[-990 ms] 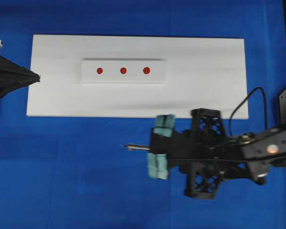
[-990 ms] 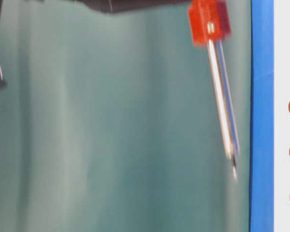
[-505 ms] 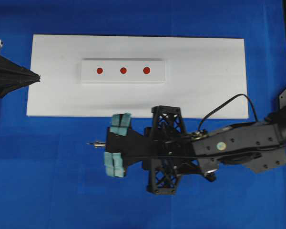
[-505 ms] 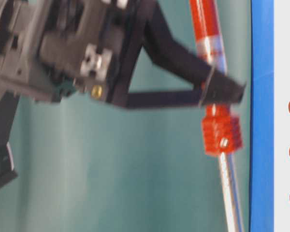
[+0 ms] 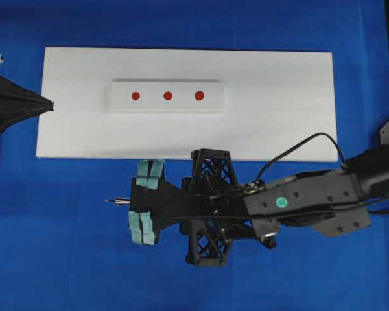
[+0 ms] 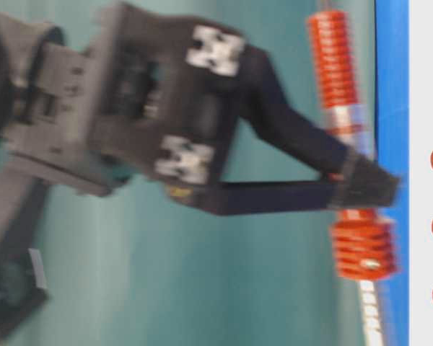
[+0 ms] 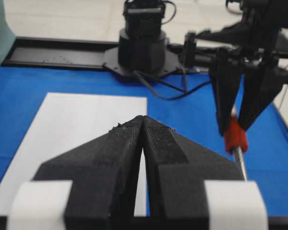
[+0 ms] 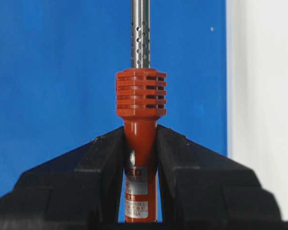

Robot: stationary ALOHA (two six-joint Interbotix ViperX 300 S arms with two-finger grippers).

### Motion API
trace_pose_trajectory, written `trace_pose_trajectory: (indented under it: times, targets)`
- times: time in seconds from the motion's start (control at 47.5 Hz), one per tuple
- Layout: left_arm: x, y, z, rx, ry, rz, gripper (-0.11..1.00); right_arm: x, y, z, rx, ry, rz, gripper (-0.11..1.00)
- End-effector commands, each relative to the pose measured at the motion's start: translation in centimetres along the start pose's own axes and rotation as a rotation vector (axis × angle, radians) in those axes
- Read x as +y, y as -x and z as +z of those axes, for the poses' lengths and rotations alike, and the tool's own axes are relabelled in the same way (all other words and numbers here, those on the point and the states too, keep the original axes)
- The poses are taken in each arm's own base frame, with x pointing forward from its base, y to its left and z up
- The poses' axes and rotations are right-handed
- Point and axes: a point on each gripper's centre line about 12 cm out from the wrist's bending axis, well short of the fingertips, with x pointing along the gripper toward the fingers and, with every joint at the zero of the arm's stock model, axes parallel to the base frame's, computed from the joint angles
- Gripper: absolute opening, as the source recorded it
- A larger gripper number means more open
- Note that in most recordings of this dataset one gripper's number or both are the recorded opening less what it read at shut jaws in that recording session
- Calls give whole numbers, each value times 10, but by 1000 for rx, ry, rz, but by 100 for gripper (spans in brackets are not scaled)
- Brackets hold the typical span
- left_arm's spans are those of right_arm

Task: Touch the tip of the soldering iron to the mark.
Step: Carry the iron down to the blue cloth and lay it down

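While the soldering iron [image 5: 120,201] has slid further toward nine o'clock over the blue table [image 5: 65,259], its tip now lies at seven o'clock from the mark [image 5: 168,96], well apart. Right gripper [image 5: 144,201] stays clamped on its handle; left gripper [image 5: 48,103] rests together.

We see the block [image 5: 166,96] on the board [image 5: 279,110], the soldering iron [image 5: 121,201] below the board's near edge.

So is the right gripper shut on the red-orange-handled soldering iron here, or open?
Shut on it: in the right wrist view, the right gripper presses both black fingers against the red-orange-handled soldering iron.
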Motion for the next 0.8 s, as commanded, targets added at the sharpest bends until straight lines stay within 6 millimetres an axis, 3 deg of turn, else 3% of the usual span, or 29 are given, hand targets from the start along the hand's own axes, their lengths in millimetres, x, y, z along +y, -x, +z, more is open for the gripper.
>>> trace_pose_trajectory:
  times: [0.0, 0.358, 0.779]
  targets:
    - [-1, -1, 4, -14, 0, -3, 0, 1, -2, 2, -36, -5, 28, 6]
    - [0, -1, 3, -9, -1, -2, 0, 3, -71, -31, -36, 17, 82, 6]
    - [0, -1, 3, -8, -1, -2, 0, 0, -109, -61, -71, 24, 144, 6]
